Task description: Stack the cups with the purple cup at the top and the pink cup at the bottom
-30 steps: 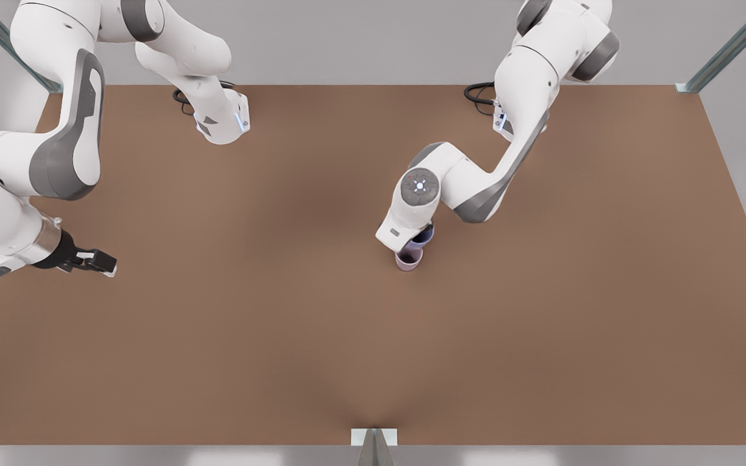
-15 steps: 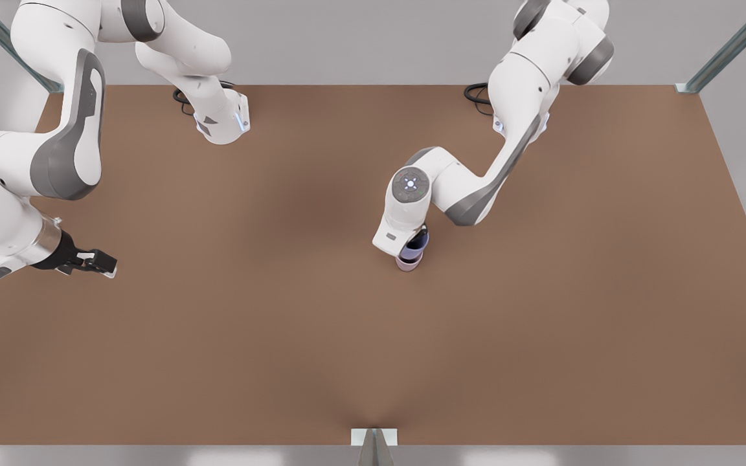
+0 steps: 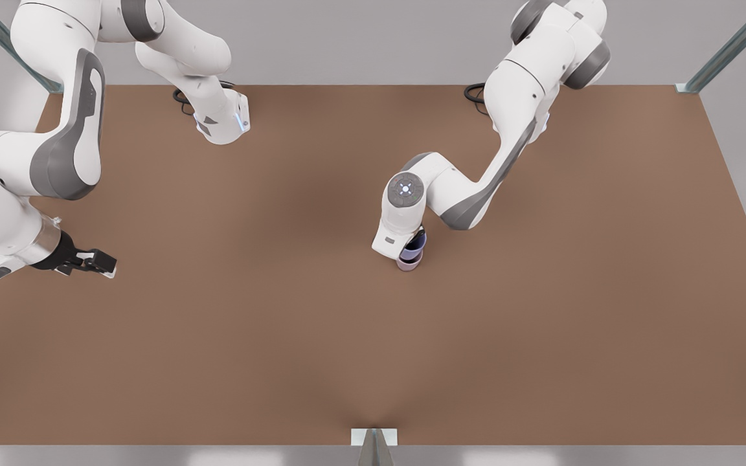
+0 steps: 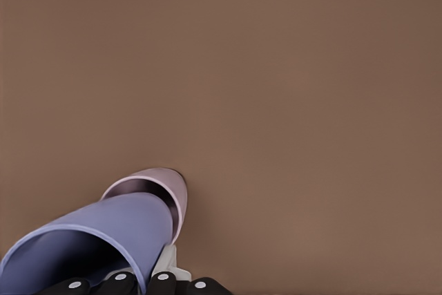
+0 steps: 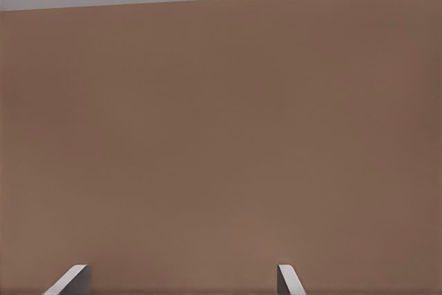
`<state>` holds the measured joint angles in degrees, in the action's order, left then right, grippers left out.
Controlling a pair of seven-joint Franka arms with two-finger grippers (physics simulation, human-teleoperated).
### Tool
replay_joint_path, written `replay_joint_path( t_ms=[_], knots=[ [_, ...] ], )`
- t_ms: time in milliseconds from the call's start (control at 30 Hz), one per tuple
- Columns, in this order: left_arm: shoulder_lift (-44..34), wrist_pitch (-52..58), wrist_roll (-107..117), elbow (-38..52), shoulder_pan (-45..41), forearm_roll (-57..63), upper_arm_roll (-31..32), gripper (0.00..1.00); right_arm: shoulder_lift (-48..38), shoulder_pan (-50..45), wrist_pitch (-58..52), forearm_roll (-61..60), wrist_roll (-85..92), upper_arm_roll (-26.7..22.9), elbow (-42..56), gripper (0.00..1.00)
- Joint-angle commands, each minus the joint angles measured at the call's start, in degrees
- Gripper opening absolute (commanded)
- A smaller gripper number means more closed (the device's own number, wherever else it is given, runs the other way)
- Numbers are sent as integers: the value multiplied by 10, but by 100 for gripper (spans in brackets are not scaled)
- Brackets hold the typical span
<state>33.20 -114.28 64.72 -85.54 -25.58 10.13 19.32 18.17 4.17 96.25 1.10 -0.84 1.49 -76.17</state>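
A: Where is the purple cup (image 3: pixel 416 243)?

B: A little right of the middle of the front view. It sits in the mouth of the pink cup (image 3: pixel 408 262), leaning rather than upright, with its open mouth turned up toward the wrist. In the left wrist view the purple cup (image 4: pixel 97 240) fills the lower left corner, and the pink cup (image 4: pixel 155 195) shows just beyond it, with its rim partly covered by the purple wall.

A: Is the pink one on the table (image 3: pixel 373 362)?

B: Yes, it stands on the brown table, upright as far as I can tell.

A: What has hold of the purple cup?

B: The left end effector (image 3: pixel 412 241). It is closed on the purple cup's rim. In the wrist view its black finger mounts sit at the bottom edge, against the cup's wall, with a pale fingertip (image 4: pixel 168 264) outside the wall. In the front view the wrist covers most of the grip.

A: And the other arm?

B: It waits at the left edge of the front view, well apart from the cups. The right end effector (image 3: pixel 102 264) hangs high over the table with its fingers spread wide and nothing between them. In the right wrist view the two pale fingertips (image 5: pixel 69 280) stand far apart at the bottom, with bare table (image 5: pixel 221 143) ahead.
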Motion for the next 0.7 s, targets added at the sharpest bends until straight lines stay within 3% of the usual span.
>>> replay_joint_path(
  t_ms=[0,533,567,667],
  knots=[
    [-1,1,34,0,0,0,0,21,0,0,0,0,5,0,1,100],
    [13,-2,33,1,0,4,-1,21,-1,0,6,0,5,0,0,100],
    [13,-3,32,1,0,4,-1,27,-1,0,6,0,5,0,0,100],
    [13,-3,32,1,0,5,-1,27,-1,0,6,0,5,0,0,100]
  ],
)
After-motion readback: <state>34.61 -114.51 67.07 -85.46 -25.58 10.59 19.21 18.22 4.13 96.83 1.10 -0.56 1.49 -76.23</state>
